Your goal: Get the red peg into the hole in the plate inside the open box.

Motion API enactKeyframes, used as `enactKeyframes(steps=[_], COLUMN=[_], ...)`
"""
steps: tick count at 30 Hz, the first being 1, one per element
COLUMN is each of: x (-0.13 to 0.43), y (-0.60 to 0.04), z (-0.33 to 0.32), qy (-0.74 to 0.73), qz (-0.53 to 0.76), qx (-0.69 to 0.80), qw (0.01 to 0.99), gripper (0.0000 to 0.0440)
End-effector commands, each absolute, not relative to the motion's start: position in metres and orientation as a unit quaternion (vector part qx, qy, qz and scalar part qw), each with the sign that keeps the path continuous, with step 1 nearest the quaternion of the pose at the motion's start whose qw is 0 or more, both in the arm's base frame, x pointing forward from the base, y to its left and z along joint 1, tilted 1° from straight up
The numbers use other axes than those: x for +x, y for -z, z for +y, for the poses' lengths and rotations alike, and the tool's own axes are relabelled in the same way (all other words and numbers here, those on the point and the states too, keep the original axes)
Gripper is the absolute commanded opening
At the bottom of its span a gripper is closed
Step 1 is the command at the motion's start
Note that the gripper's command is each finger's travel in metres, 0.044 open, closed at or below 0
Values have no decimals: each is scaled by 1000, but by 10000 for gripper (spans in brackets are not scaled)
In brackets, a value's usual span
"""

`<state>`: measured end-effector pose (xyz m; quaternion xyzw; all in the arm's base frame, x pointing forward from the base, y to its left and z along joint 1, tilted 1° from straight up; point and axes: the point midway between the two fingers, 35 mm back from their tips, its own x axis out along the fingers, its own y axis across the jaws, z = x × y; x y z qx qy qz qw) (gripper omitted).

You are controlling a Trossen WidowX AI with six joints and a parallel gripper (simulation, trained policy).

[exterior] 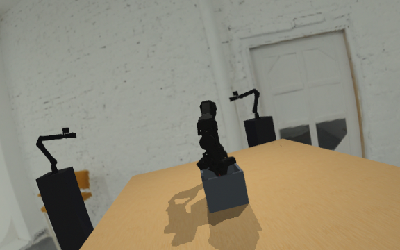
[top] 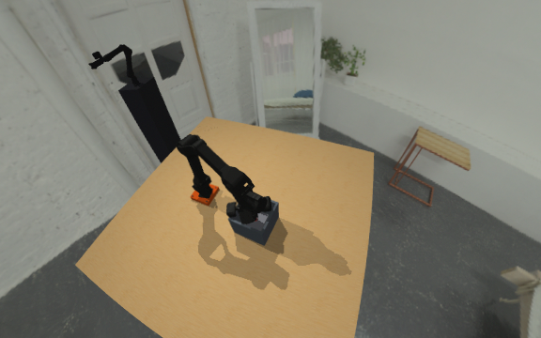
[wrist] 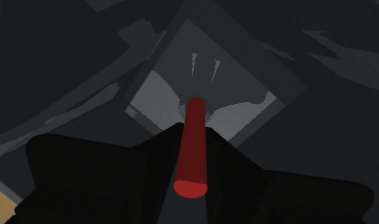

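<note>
Your black two-fingered pincer [top: 256, 219] [exterior: 219, 173] [wrist: 193, 131] grips the red cylindrical peg [exterior: 219, 175] [wrist: 192, 150] inside the blue-grey open box [top: 252, 232] [exterior: 226, 192] [wrist: 240, 47]; in your wrist view, its far end overlaps the plate hole, centre frame.

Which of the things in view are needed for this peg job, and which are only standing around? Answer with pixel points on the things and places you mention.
For the job:
- red peg [wrist: 194, 145]
- open box [top: 251, 231] [exterior: 226, 193]
- plate with the hole [wrist: 242, 122]
- end effector [top: 248, 212] [exterior: 219, 166] [wrist: 193, 131]

Only standing around:
- small wooden side table [top: 443, 147]
- tall mirror [top: 316, 70]
- potted plants [top: 355, 58]
</note>
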<state>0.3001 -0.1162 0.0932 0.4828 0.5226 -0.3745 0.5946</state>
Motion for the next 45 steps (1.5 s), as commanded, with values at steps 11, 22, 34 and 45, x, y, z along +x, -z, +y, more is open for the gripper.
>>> enactKeyframes(steps=[11,22,34,45], x=[300,305,321,334], y=[-84,-112,-146,-155], z=[-118,-126,-137,-147], qy=[350,331,286,248], qz=[551,543,514,500], qx=[503,527,543,551], qw=[566,564,599,620], gripper=[206,218,177,173])
